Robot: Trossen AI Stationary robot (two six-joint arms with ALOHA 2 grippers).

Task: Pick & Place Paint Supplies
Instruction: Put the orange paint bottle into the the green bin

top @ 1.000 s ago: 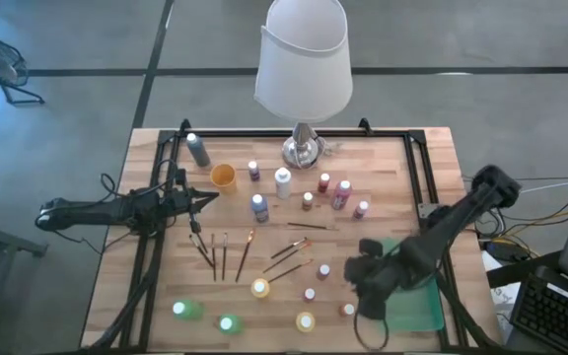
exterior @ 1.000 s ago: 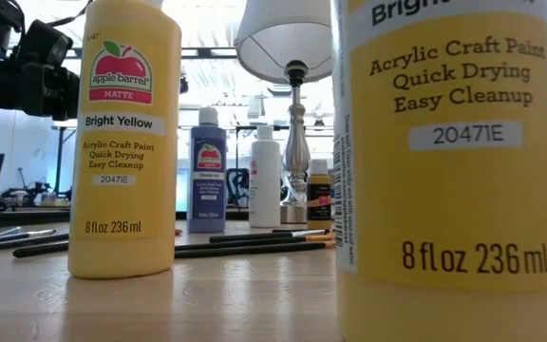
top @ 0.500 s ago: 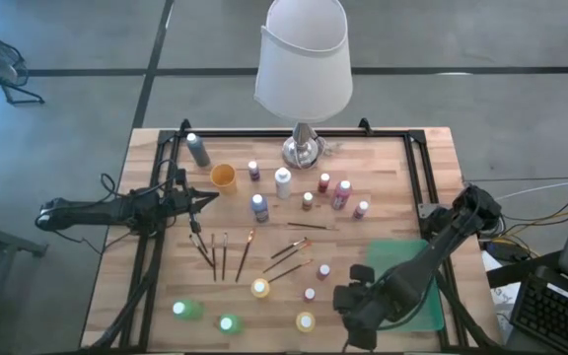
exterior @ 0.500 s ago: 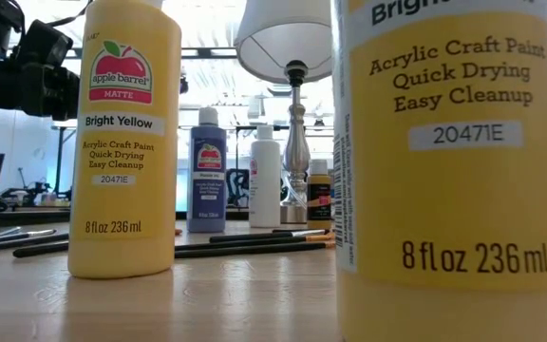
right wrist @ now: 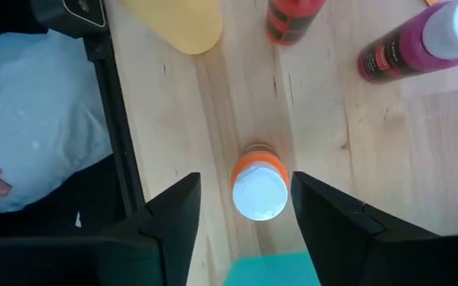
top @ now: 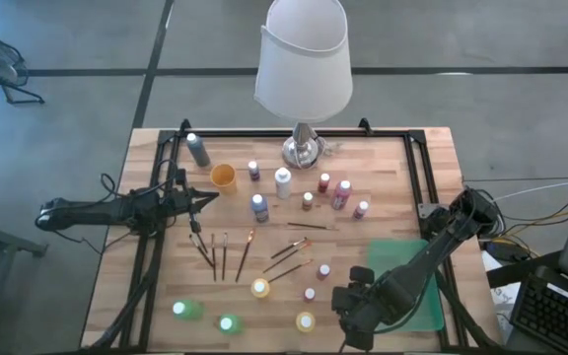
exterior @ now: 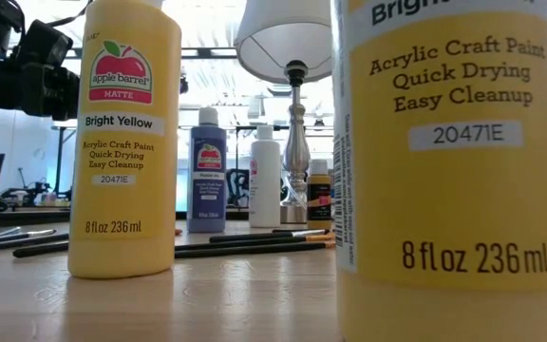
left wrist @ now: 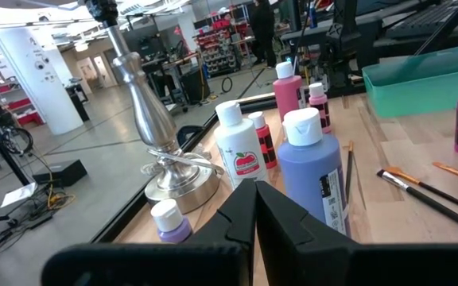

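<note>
The yellow bottle [exterior: 125,138] reads "apple barrel MATTE, Bright Yellow, Acrylic Craft Paint, 20471E, 8 fl oz 236 ml".

We see two dark, near-black arms of slim jointed links; left tool [left wrist: 254,208] has matte black angular fingers [left wrist: 233,214], right tool [right wrist: 245,199] has broad black wedge-shaped fingers [right wrist: 177,210]; thin black cables trail along left arm.

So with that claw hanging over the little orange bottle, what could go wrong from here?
The right gripper is open, one finger either side of the orange bottle. If it comes down off-centre, a finger may tip the bottle. A yellow bottle, a red one and a magenta one stand close by and could get knocked. The green tray is beside it, so the swing there is tight.
</note>
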